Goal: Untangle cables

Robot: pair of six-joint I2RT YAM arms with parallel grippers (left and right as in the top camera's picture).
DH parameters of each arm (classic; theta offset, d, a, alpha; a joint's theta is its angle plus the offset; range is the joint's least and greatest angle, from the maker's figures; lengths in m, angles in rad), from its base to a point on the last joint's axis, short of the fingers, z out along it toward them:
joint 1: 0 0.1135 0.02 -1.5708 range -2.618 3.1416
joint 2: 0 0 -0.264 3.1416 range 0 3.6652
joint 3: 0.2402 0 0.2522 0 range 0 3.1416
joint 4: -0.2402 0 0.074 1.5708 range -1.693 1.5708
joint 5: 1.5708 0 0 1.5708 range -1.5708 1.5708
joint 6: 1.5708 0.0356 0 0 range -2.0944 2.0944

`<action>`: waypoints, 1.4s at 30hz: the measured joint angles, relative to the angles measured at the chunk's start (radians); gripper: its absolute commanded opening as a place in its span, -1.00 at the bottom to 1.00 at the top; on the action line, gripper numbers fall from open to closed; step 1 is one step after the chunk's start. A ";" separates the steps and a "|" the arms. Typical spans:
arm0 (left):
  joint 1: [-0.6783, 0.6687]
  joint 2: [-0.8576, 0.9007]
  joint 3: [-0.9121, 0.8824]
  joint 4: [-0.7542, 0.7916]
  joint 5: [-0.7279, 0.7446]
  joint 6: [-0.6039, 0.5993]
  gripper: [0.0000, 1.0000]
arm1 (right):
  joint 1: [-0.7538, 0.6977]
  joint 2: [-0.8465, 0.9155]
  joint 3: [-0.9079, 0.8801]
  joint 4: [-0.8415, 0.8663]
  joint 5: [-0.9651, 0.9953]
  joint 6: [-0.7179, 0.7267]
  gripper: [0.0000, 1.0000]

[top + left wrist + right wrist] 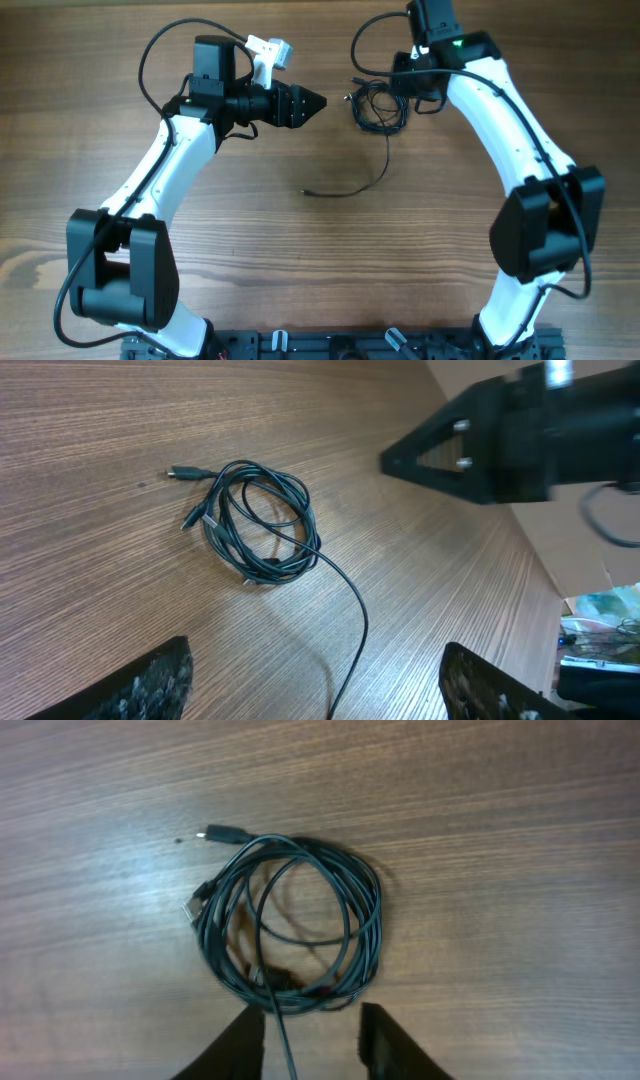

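The cables (378, 108) lie as one tangled coil of thin black cord on the wooden table, at the back centre. One loose strand (350, 188) trails from it toward the front. In the right wrist view the coil (290, 925) lies just ahead of my right gripper (312, 1030). Its jaws stand partly apart with one strand lying on the table well below them, and nothing is clamped. My left gripper (315, 690) is wide open, set back from the coil (260, 525). The trailing strand (358, 630) passes well below its fingers without touching them.
Small plug ends (222, 833) stick out at the coil's far left side. Thick black arm wires loop above both wrists (150, 60). A black rail (350, 345) runs along the table's front edge. Clutter (600, 625) shows beyond the table edge in the left wrist view.
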 measured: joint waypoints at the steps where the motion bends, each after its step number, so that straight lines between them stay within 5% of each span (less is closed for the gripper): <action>1: 0.000 0.000 0.000 0.000 0.001 0.000 0.61 | 0.000 0.011 0.000 0.004 0.005 0.006 -0.38; 14: 0.000 0.000 0.000 -0.003 0.027 0.000 0.61 | 0.000 0.134 0.000 0.068 0.079 0.092 -0.30; 42: 0.000 0.000 0.000 -0.016 0.047 0.000 0.60 | 0.000 0.242 0.000 0.109 0.133 0.212 -0.47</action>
